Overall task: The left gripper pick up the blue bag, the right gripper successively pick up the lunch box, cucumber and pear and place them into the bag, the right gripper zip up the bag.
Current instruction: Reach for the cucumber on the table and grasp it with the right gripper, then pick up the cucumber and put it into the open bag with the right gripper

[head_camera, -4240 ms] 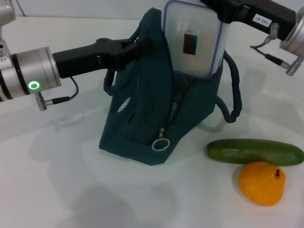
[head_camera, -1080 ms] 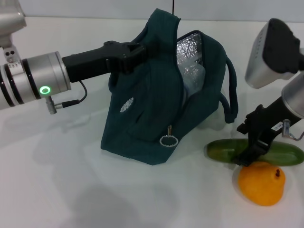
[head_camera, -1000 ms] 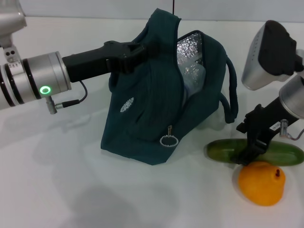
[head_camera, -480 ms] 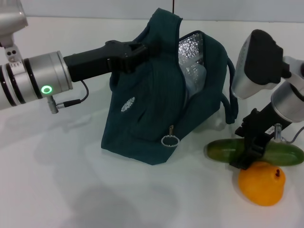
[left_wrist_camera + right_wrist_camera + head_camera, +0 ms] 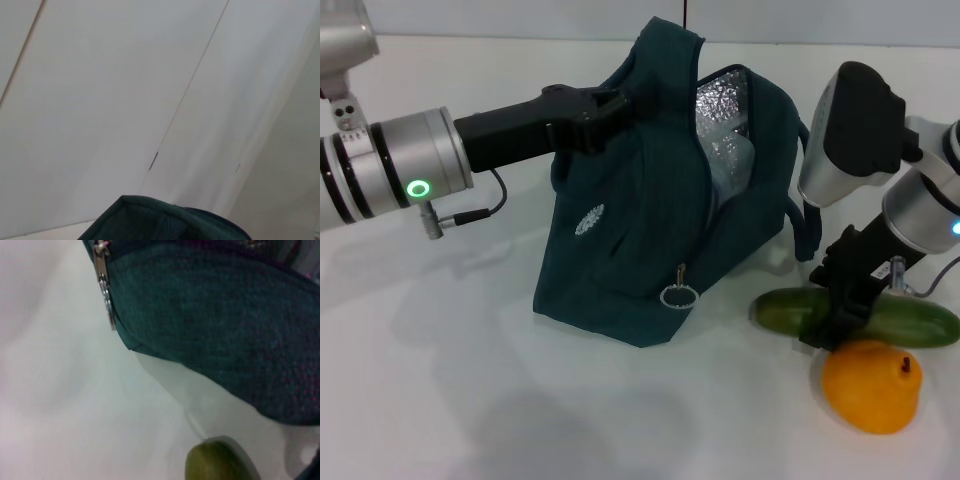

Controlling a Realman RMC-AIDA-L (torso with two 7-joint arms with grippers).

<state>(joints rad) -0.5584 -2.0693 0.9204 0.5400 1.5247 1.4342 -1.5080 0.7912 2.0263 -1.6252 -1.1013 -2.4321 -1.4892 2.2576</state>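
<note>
Head view: the left gripper point(image 5: 605, 108) reaches in from the left and is clenched on the upper edge of the blue bag point(image 5: 630, 230), holding that side lifted so the mouth gapes and the silver foil lining point(image 5: 722, 115) shows; the lunch box point(image 5: 728, 172) is partly visible inside the opening as a pale clear shape; the zipper ring pull point(image 5: 677, 296) hangs at the bag's lower front and a small white logo point(image 5: 588, 220) sits on its side; the right gripper point(image 5: 832, 318) is down over the middle of the cucumber point(image 5: 855, 316), which lies flat on the white table point(image 5: 440, 380) to the right of the bag; I cannot tell whether its fingers are closed on it; the pear point(image 5: 871, 385) rests just in front of the cucumber, touching it

Left wrist view: only a dark teal fold of the bag point(image 5: 160, 220) against pale wall panels

Right wrist view: the bag's fabric side point(image 5: 220, 315) with its metal zipper pull point(image 5: 106, 290); one rounded green end of the cucumber point(image 5: 217, 460) lies on the table near the bag
</note>
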